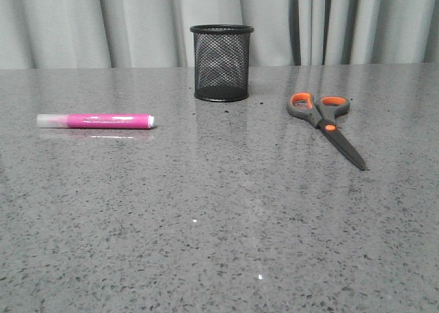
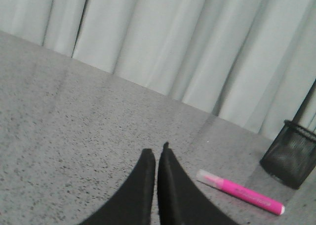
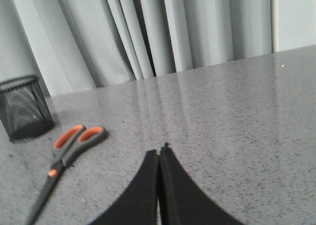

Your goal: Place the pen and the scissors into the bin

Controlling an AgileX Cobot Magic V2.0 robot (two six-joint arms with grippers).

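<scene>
The pink pen [image 1: 96, 121] lies flat on the grey table at the left, its whitish cap pointing left. The scissors [image 1: 326, 123] lie closed at the right, grey and orange handles toward the back, dark blades pointing to the front right. The black mesh bin [image 1: 221, 62] stands upright at the back centre and looks empty. Neither arm shows in the front view. My left gripper [image 2: 156, 153] is shut and empty, with the pen [image 2: 241, 192] and the bin [image 2: 291, 157] beside it. My right gripper [image 3: 159, 151] is shut and empty, with the scissors [image 3: 64, 158] and the bin [image 3: 25, 108] off to its side.
A pale pleated curtain [image 1: 137, 21] hangs right behind the table's far edge. The speckled grey table top [image 1: 219, 224] stretches from the objects to the near edge.
</scene>
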